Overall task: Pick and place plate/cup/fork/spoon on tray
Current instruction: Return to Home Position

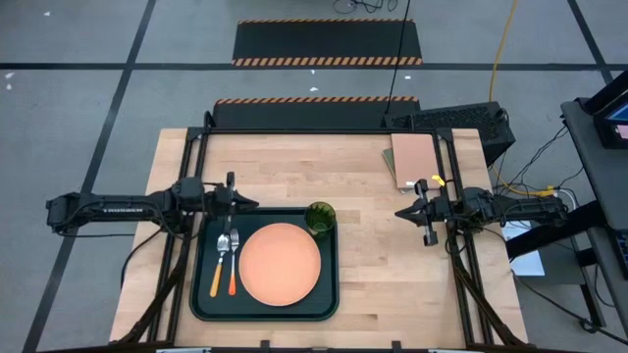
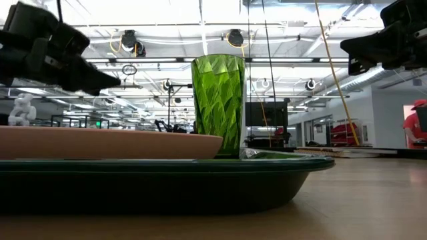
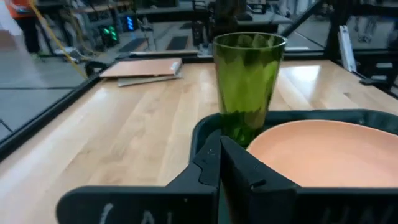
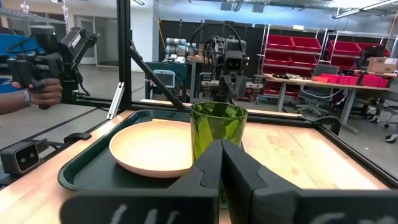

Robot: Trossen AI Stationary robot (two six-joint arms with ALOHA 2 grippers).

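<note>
The dark green tray [image 1: 201,294] lies at the table's near middle. On it rest the salmon-orange plate [image 1: 280,263], the green cup [image 1: 320,217] upright at the tray's far right corner, and at the tray's left side the spoon [image 1: 217,273] with the yellow-orange handle and the fork [image 1: 233,270] with the red-orange handle. My left gripper [image 1: 255,203] is shut and empty, above the tray's far left corner, pointing toward the cup [image 3: 247,84]. My right gripper [image 1: 398,212] is shut and empty, above bare wood right of the tray, pointing toward the cup [image 4: 216,134].
A tan notebook-like pad [image 1: 413,160] lies at the far right of the table. Bare wood lies between the tray and my right gripper. In the right wrist view a person's hand [image 4: 43,93] holds a dark device beyond the table's left side.
</note>
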